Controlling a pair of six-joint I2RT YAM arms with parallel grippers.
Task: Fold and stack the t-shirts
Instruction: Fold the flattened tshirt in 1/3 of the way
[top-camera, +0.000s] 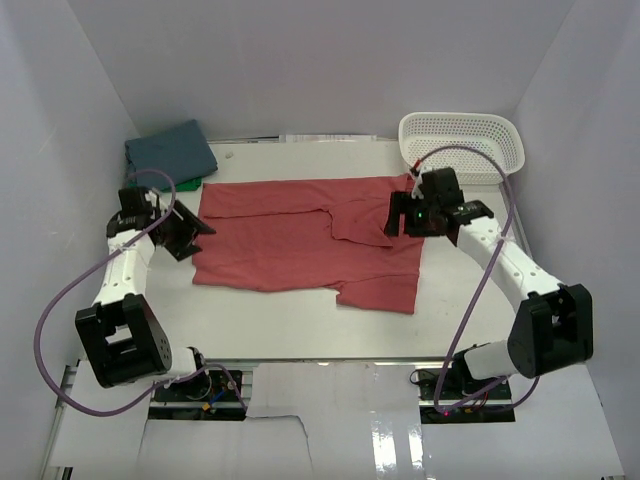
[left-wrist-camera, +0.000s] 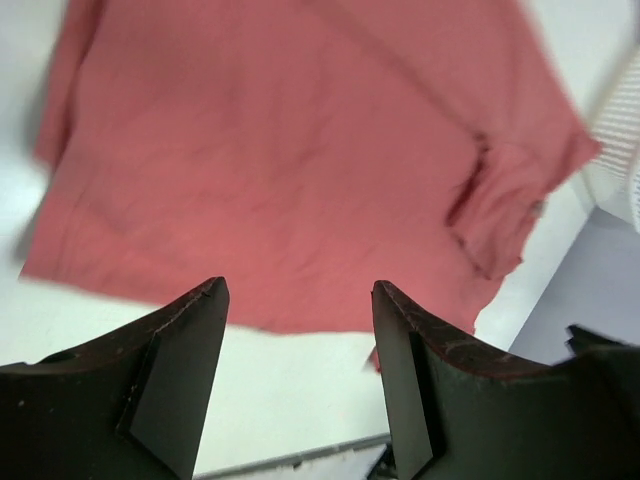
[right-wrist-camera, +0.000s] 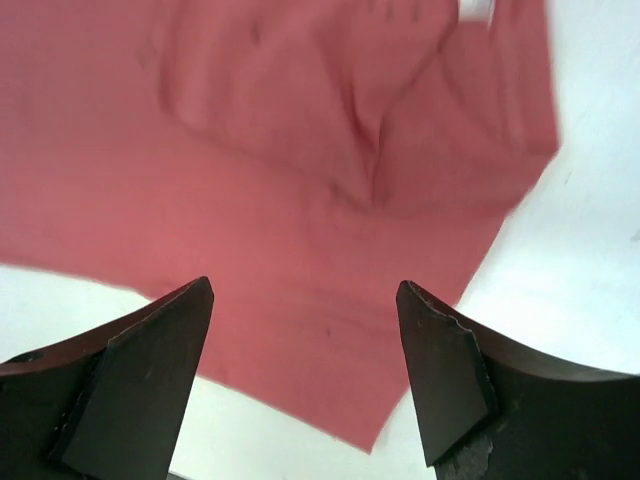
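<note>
A coral-red t-shirt (top-camera: 300, 240) lies spread out in the middle of the table, one sleeve folded in over its right part. A slate-blue t-shirt (top-camera: 170, 150) lies folded at the back left corner. My left gripper (top-camera: 195, 230) hovers at the red shirt's left edge, open and empty. In the left wrist view the gripper (left-wrist-camera: 300, 300) stands above bare table, with the red shirt (left-wrist-camera: 300, 150) just beyond its tips. My right gripper (top-camera: 393, 218) hangs over the shirt's right side, open with nothing in it. The right wrist view shows the gripper (right-wrist-camera: 305, 290) above the red cloth (right-wrist-camera: 300, 130) and a white neck label (right-wrist-camera: 478, 10).
A white mesh basket (top-camera: 460, 145) stands at the back right, just behind the right arm; its rim (left-wrist-camera: 620, 130) also shows in the left wrist view. White walls close in the table on three sides.
</note>
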